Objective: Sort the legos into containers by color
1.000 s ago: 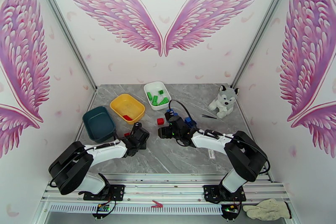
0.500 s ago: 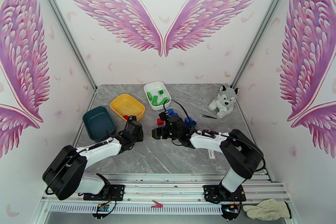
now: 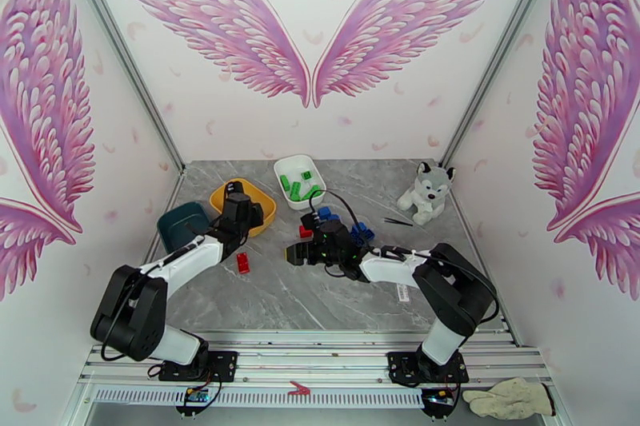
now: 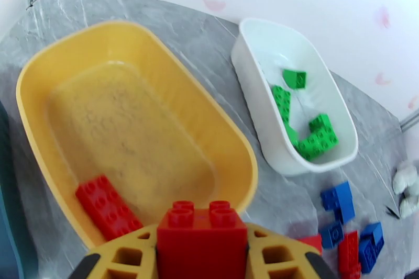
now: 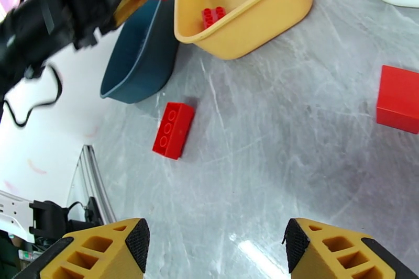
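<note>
One red brick (image 4: 201,234) rode left tool (image 3: 238,201) to yellow dish (image 4: 32,73).

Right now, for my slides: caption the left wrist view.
Left gripper holds a red studded plastic brick at the yellow plastic dish, another red brick inside.

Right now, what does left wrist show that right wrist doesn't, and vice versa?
Left wrist: green legos lying in the white dish, and blue legos loose on the table beside it.
Right wrist: a loose red brick flat on the table near the teal dish, plus the right hand, open above bare table.
Both: the yellow dish with a stored red brick inside, and the left hand shut on the held red brick by that dish.
</note>
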Controlling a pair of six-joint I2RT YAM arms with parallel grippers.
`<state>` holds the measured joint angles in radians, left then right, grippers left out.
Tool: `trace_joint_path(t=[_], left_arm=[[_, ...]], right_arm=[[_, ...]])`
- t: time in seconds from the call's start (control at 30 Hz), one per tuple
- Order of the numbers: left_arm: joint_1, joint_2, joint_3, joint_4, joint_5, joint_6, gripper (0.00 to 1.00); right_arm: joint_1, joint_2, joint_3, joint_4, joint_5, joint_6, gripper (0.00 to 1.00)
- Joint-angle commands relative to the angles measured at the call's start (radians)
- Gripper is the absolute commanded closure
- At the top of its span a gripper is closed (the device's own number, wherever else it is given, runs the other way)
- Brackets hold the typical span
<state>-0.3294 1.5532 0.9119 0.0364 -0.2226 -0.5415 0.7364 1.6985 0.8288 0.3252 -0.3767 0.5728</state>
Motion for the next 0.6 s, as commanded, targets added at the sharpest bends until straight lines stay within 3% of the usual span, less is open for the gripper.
trace_joint_path(t=[0.0,0.17,0.27,0.57], left_arm=[[0.021,0.086,0.081,0.000,-0.006,0.035,0.72],[0.025,0.115,0.121,-0.012,-0.025,0.051,0.39],[0.013,0.090,0.114,-0.025,-0.050,0.063,0.27],[-0.049,-0.070,-0.009,-0.092,-0.118,0.071,0.16]], right_arm=[[0.011,-0.054,-0.024,-0.055,0.065,-0.037,0.25],[0.011,-0.081,-0.033,-0.097,0.115,-0.062,0.22],[0.010,-0.076,-0.030,-0.118,0.147,-0.076,0.21],[0.017,-0.039,-0.008,-0.144,0.219,-0.108,0.21]])
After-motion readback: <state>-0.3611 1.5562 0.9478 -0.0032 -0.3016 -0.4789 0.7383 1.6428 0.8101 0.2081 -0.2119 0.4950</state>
